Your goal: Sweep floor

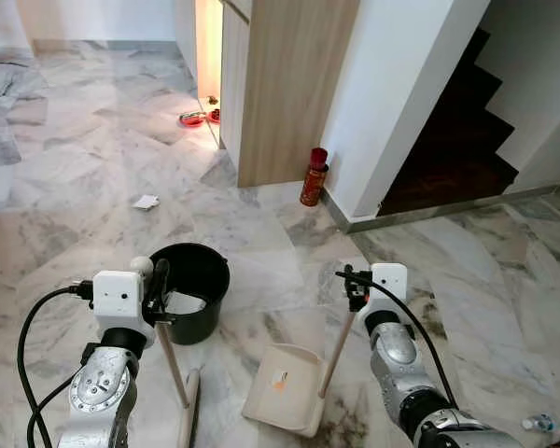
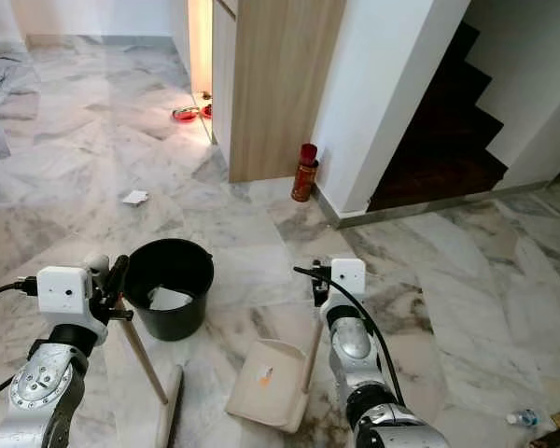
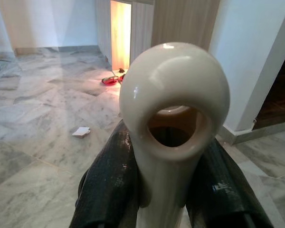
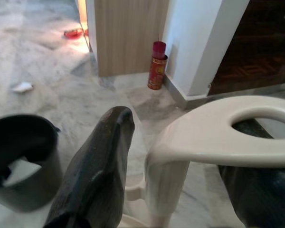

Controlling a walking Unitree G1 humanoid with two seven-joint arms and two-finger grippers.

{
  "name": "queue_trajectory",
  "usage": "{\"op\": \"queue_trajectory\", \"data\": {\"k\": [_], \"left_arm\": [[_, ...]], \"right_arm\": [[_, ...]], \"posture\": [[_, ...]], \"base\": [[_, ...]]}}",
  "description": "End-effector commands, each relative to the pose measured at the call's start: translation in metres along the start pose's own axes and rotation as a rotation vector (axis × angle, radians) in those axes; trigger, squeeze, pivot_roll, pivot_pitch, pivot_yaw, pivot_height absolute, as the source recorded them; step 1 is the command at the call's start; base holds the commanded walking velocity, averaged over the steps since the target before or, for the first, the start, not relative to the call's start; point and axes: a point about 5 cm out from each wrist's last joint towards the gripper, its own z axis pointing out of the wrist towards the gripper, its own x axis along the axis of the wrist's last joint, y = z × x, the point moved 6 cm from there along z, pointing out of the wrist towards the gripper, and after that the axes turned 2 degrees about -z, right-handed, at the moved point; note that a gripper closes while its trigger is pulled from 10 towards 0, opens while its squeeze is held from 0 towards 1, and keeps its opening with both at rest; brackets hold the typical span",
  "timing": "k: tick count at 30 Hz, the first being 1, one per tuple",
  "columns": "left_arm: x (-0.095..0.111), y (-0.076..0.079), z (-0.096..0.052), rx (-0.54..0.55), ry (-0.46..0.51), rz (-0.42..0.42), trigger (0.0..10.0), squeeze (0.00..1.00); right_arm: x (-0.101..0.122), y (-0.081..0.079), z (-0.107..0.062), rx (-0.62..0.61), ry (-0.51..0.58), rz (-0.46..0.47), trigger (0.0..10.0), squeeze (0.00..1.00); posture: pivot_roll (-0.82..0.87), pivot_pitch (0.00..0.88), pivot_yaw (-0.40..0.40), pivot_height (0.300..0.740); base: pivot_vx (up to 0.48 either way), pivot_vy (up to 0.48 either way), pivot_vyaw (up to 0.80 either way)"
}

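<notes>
While left fingers [image 3: 114,190] clamp cream broom [image 1: 173,364], right fingers [image 4: 99,175] hold cream dustpan [image 1: 285,383].

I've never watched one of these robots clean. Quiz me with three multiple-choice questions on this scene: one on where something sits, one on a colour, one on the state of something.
1. Where does the red spray can stand?
A. Inside the bucket
B. On the floor at the foot of the white wall, beside the wooden cabinet
C. On the stairs

2. What colour is the bucket?
A. Black
B. Yellow
C. Blue

3. What is the left gripper doing?
A. Hanging open with nothing in it
B. Clamped on the bucket's rim
C. Shut on the broom handle

Answers:
1 B: the can is on the marble floor by the wall's base, next to the cabinet.
2 A: the bucket is black, with a white scrap inside.
3 C: in the left wrist view both black fingers press the handle's sides.
</notes>
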Motion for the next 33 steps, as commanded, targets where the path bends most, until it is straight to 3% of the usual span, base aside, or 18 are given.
{"op": "queue_trajectory", "data": {"k": [1,12,18,25,33], "left_arm": [[0.012,0.006,0.004,-0.024,0.041,0.008,10.0,0.0],[0.011,0.005,0.004,-0.021,0.033,0.015,10.0,0.0],[0.01,0.005,0.004,-0.023,0.028,0.018,10.0,0.0],[0.009,0.006,0.003,-0.024,0.022,0.017,10.0,0.0],[0.008,0.008,0.003,-0.033,0.018,0.015,10.0,0.0]], "right_arm": [[-0.004,0.008,-0.001,-0.02,-0.021,-0.033,10.0,0.0],[-0.015,-0.009,-0.001,0.018,-0.089,-0.159,10.0,0.0],[-0.017,-0.011,-0.002,0.023,-0.096,-0.162,10.0,0.0],[-0.002,-0.028,-0.001,0.138,-0.012,-0.107,10.0,0.0],[0.0,-0.024,0.001,0.18,-0.021,-0.104,10.0,0.0]], "posture": [[0.25,0.05,-0.166,0.74],[0.26,0.047,-0.17,0.74],[0.26,0.047,-0.171,0.74],[0.26,0.05,-0.169,0.74],[0.26,0.05,-0.168,0.74]], "base": [[0.0,0.0,0.0],[0.0,0.0,0.0],[0.0,0.0,0.0],[0.0,0.0,0.0],[0.0,0.0,0.0]]}}
